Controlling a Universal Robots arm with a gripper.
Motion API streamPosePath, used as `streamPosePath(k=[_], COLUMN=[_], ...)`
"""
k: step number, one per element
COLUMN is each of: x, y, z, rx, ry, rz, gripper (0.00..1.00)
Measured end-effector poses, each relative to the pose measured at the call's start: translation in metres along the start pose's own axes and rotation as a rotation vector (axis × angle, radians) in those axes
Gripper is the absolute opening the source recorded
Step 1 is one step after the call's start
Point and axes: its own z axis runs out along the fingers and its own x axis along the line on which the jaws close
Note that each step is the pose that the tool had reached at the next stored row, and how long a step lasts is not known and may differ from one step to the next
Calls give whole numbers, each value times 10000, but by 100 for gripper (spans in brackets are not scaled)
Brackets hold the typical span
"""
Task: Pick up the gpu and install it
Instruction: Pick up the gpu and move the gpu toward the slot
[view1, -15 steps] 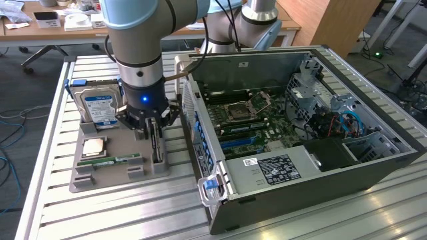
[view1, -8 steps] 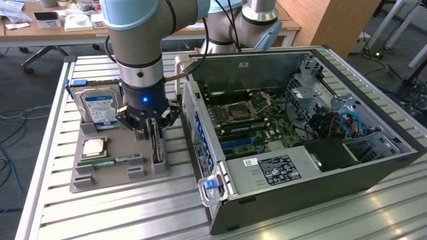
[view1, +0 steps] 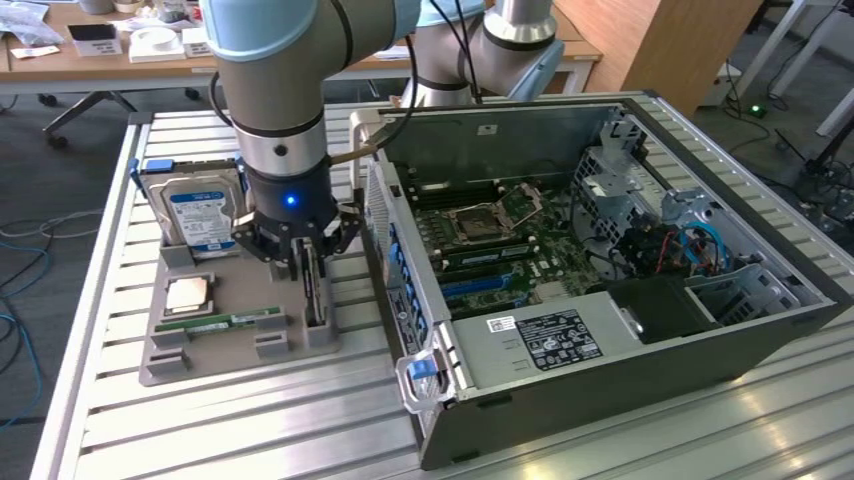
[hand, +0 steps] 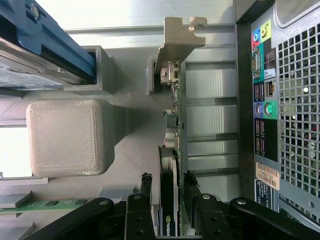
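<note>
Straddling the graphics card, which stands on edge in the gray holder beside the computer case, the claw sits directly above, jaws narrowly parted either side of its flat faces, not clamped.

**Parts tray and computer case side by side on the table**

Exterior view, read from the tray's middle: the hard drive stands at 12 o'clock, the processor lies at 9 o'clock and the memory stick at 6 o'clock. The gpu stands on edge at 3 o'clock. The gripper is above it, a finger on either side. The case is just beyond at 3 o'clock.
</note>
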Motion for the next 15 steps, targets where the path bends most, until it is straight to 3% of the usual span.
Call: streamPosePath(k=[15], x=[-3], y=[-2], z=[0], rx=[0], ry=[0], rz=[-2], gripper=[39])
